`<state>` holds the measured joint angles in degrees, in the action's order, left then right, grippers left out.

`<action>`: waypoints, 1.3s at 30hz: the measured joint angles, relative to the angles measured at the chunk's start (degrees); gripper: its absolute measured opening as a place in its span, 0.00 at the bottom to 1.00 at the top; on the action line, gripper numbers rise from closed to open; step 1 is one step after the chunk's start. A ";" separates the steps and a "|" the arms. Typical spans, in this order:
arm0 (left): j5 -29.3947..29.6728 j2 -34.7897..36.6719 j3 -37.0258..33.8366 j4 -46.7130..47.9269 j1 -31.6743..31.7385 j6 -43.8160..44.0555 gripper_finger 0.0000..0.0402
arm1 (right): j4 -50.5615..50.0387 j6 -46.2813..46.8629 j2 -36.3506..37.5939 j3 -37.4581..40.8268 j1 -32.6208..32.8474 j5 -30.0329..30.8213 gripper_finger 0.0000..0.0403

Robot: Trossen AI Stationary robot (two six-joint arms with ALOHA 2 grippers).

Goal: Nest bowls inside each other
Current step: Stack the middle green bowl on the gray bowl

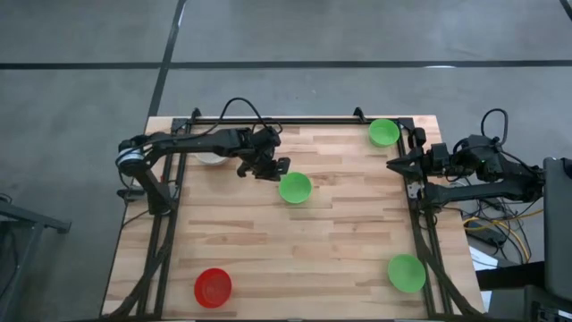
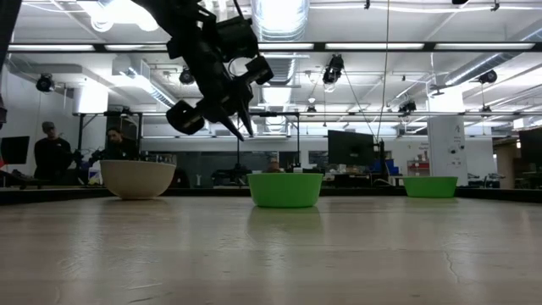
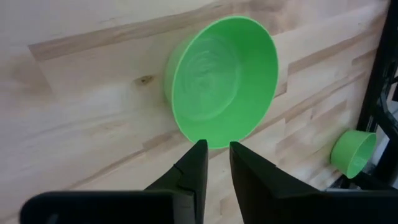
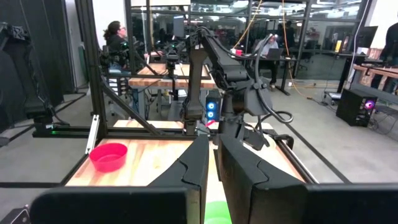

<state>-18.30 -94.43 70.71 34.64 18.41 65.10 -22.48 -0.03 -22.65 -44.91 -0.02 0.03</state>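
A green bowl (image 1: pixel 295 187) stands on its base mid-table, and the left wrist view looks into it (image 3: pixel 224 81). My left gripper (image 1: pixel 268 168) hangs just left of it and above its rim (image 2: pixel 241 127). It is open and slants down, with nothing between its fingers (image 3: pixel 219 149). A whitish bowl (image 2: pixel 137 178) sits at the far left, partly under my left arm (image 1: pixel 210 158). Other bowls: green at the far right (image 1: pixel 384 132), green at the near right (image 1: pixel 407 273), red at the near left (image 1: pixel 213 287). My right gripper (image 1: pixel 393 164) waits at the right edge, fingers nearly together (image 4: pixel 213 149).
Black frame rails (image 1: pixel 418 224) run along the table's left, right and far edges. Bare wood (image 1: pixel 304 250) lies between the middle bowl and the near bowls. People sit at desks in the room beyond the table (image 2: pixel 51 152).
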 joint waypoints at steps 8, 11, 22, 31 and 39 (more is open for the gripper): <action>0.45 0.00 0.01 -0.66 -0.05 -1.84 0.30 | -0.02 -0.02 0.00 0.02 0.00 0.00 0.08; 0.46 0.00 0.00 -0.74 -0.45 -2.53 0.31 | -0.01 0.00 0.00 0.01 -0.01 0.00 0.08; 3.60 0.00 -3.42 -11.28 -1.03 -6.19 0.31 | -0.02 0.00 0.00 0.00 -0.02 0.00 0.08; 1.67 -0.19 -4.39 -12.38 -1.03 -6.26 0.31 | -0.01 0.00 0.00 0.00 0.00 0.00 0.08; -2.28 -0.39 -4.43 -10.28 -1.03 -14.22 0.31 | -0.02 0.00 0.00 0.01 -0.01 0.00 0.08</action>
<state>-20.58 -94.83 66.28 24.36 17.39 50.88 -22.50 -0.03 -22.65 -44.90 -0.03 0.03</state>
